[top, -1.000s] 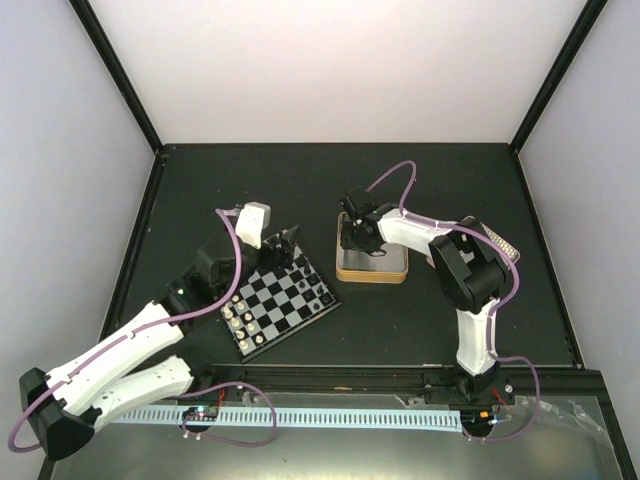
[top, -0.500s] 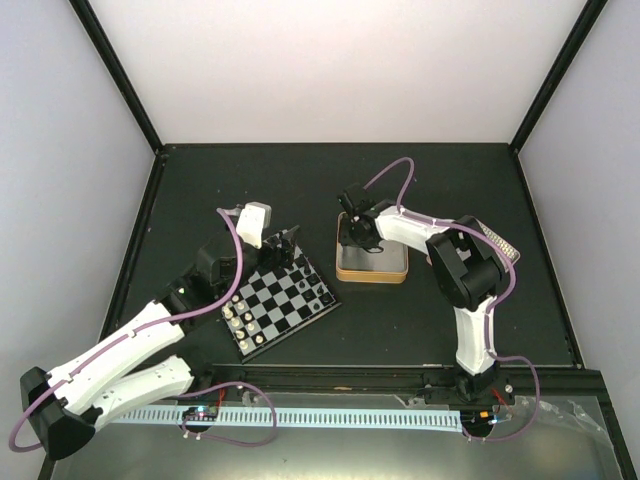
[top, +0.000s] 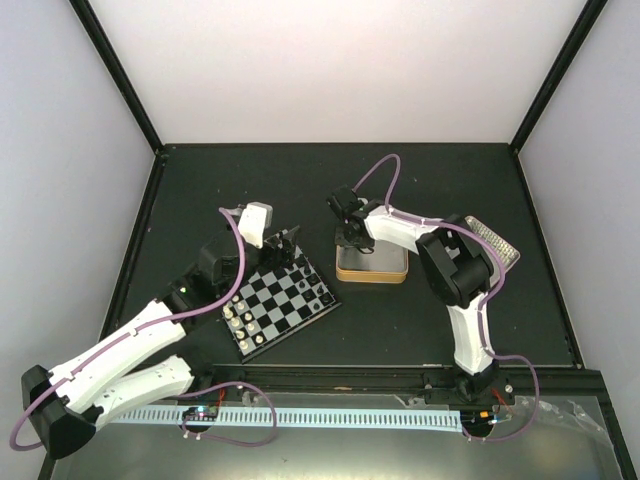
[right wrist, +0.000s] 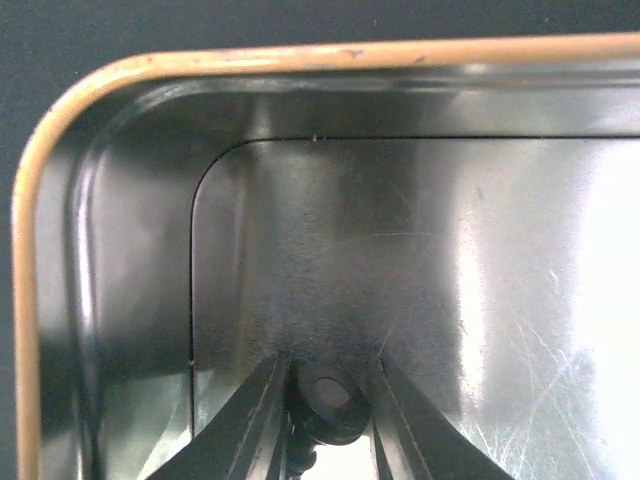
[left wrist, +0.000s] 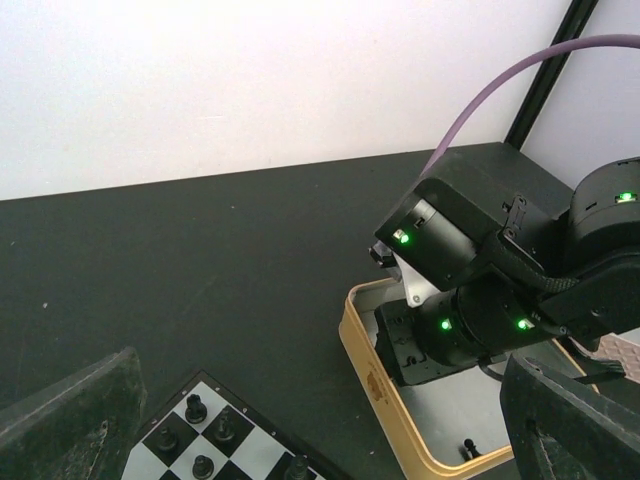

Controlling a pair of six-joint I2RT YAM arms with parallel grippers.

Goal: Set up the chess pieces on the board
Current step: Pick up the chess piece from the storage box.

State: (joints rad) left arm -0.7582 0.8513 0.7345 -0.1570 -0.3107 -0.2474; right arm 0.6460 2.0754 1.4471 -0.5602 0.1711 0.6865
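The board [top: 285, 300] lies tilted in front of the left arm, with black chess pieces [top: 318, 290] along its right edge. Its far corner shows in the left wrist view [left wrist: 215, 445] with several black pieces [left wrist: 196, 408]. My left gripper [top: 285, 245] is open and empty above that corner. My right gripper [top: 350, 235] is down in the far left corner of the gold-rimmed tin [top: 372, 275]. In the right wrist view its fingers [right wrist: 262, 410] are shut on a black chess piece [right wrist: 330, 405]. Another black pawn [left wrist: 468, 450] stands in the tin.
Cream-white pieces [top: 240, 320] stand along the board's near left edge. A grey perforated lid [top: 497, 240] lies right of the tin, partly under the right arm. The tin's rim [right wrist: 200, 62] curves close round the right gripper. Black frame rails border the mat.
My right gripper has moved left and back inside the tin, into its far left corner. The left arm has barely moved.
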